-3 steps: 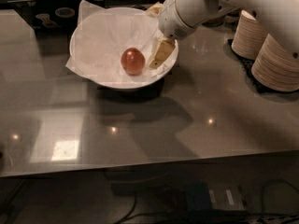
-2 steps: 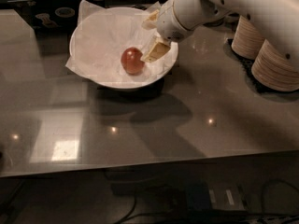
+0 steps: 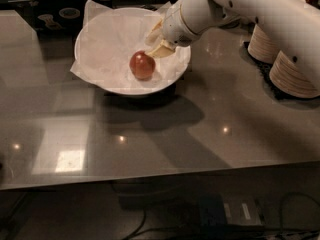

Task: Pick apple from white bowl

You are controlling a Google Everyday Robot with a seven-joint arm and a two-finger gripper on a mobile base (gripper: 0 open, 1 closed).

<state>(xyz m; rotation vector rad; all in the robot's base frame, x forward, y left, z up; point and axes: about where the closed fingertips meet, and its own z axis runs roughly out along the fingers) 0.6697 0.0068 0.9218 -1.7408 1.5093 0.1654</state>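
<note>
One apple [image 3: 142, 65], one white bowl [image 3: 125, 90], two stacks [image 3: 292, 76], jaws pair (over bowl).

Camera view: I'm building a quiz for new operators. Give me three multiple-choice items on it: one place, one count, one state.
1. Where is the gripper?
A) over the bowl, just right of the apple
B) at the left edge of view
C) out of view

2. How many stacks of paper bowls stand at the right?
A) one
B) two
C) four

3. The apple is:
A) lifted in the gripper
B) lying in the bowl, not gripped
C) outside the bowl

Answers:
1 A, since the gripper reaches in over the bowl's right rim beside the apple.
2 B, since two beige stacks show behind the arm.
3 B, since the apple rests on the paper and the gripper is open.
</note>
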